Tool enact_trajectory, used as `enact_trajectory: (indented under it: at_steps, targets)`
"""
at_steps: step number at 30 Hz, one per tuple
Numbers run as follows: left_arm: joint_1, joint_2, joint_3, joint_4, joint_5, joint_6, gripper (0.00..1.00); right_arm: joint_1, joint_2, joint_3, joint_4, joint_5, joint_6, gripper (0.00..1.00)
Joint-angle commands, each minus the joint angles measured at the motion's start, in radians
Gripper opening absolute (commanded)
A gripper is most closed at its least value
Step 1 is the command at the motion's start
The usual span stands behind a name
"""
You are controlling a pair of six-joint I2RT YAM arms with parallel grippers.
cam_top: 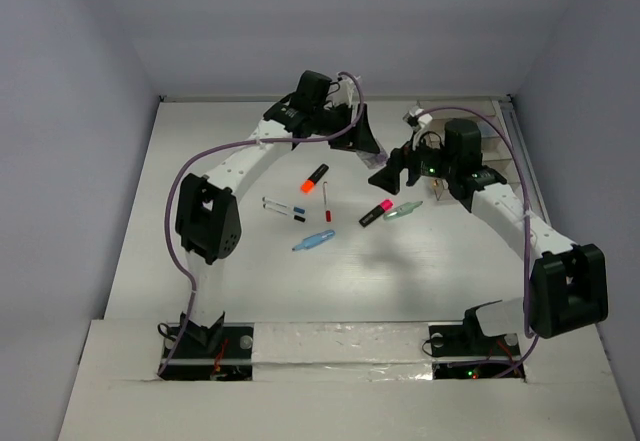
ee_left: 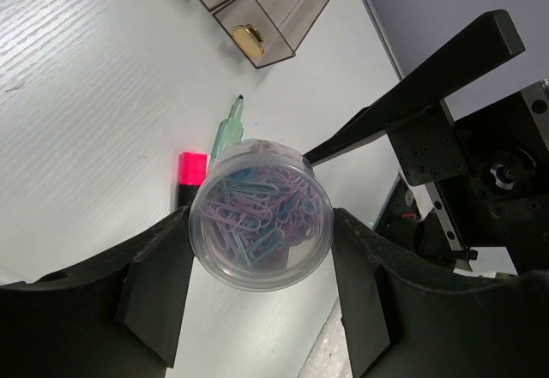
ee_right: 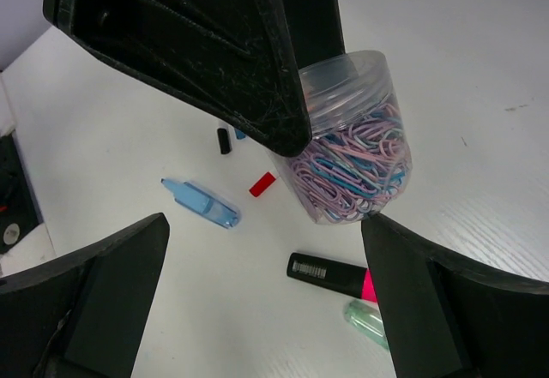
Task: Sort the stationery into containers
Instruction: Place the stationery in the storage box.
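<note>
My left gripper (cam_top: 362, 137) is shut on a clear round pot of pastel paper clips (ee_left: 260, 215) and holds it above the table. Its fingers (ee_left: 154, 284) press on both sides of the pot. In the right wrist view the pot (ee_right: 353, 159) hangs between my open, empty right gripper's (ee_right: 264, 224) fingers, near the right one (ee_right: 446, 292). My right gripper (cam_top: 393, 169) faces the left one. On the table lie orange (cam_top: 315, 178), pink-black (cam_top: 376, 212), pale green (cam_top: 402, 209) and light blue (cam_top: 313, 242) highlighters. Thin pens (cam_top: 283, 208) lie there too.
The brownish clear organiser (ee_left: 257, 18) with gold handles stands at the back right, mostly hidden behind my right arm in the top view. A red-capped pen (cam_top: 326, 201) lies between the highlighters. The box walls close in on both sides.
</note>
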Motion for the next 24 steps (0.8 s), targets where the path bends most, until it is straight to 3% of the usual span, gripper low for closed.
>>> enact_trajectory:
  at_steps: [1, 16, 24]
  targets:
    - [-0.022, -0.084, -0.040, 0.030, 0.148, 0.019, 0.23, 0.044, 0.014, 0.086, -0.041, 0.059, -0.093, 1.00]
    - [-0.022, -0.138, -0.057, -0.102, 0.095, 0.146, 0.20, 0.159, -0.007, 0.125, -0.157, 0.318, -0.174, 1.00]
    - [-0.031, -0.159, -0.097, -0.074, 0.130, 0.137, 0.20, 0.177, -0.024, 0.114, -0.084, 0.362, -0.154, 1.00]
